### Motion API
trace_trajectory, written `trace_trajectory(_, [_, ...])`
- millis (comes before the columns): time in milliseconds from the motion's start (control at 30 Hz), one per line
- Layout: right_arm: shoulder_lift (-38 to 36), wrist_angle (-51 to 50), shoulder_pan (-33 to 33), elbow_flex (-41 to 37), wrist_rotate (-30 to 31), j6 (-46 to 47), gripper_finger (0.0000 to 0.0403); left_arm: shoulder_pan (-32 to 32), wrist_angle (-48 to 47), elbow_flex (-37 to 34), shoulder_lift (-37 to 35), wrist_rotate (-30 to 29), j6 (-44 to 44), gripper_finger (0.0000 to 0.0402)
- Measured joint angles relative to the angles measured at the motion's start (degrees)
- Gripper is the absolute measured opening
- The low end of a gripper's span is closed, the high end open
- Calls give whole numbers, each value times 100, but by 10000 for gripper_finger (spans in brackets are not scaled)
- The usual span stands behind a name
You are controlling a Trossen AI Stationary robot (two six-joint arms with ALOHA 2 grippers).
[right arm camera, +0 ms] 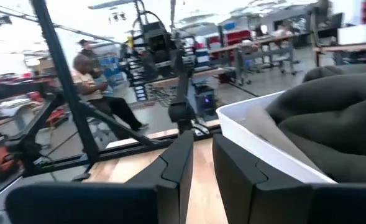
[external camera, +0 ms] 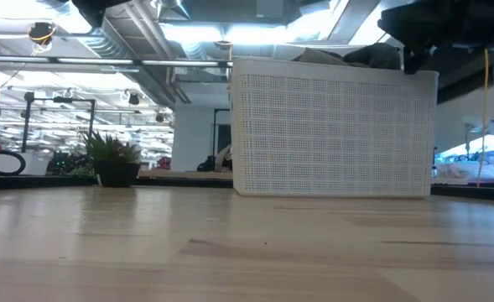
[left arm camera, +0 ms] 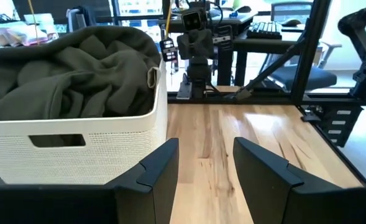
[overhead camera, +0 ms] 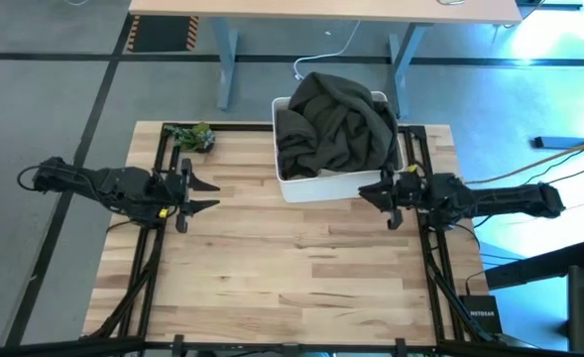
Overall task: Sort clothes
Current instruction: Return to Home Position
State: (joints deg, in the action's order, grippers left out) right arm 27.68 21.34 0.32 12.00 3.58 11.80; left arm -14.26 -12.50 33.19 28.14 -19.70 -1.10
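Observation:
Olive-green clothes lie heaped in the white bin at the table's far middle, and they bulge over its rim. My left gripper hovers open at the table's left and points level toward the bin, with nothing between its fingers. My right gripper hangs just off the bin's near right corner. Its fingers stand a narrow gap apart with nothing between them. Beside them show the bin's rim and the garment.
A small green plant stands at the far left corner. Black frame rails run along both table sides. Bare wooden tabletop stretches from the bin to the near edge. A person sits in the room beyond.

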Motion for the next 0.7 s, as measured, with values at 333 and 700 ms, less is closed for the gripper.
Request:
trace_trajectory(333, [-293, -367, -788, -133, -1850, -368, 79, 0, -110, 0, -2, 0, -172, 149])
trace_trajectory(700, [-1104, -149, -774, -765, -1716, -547, 79, -1, -360, 0, -251, -2, -196, 149])
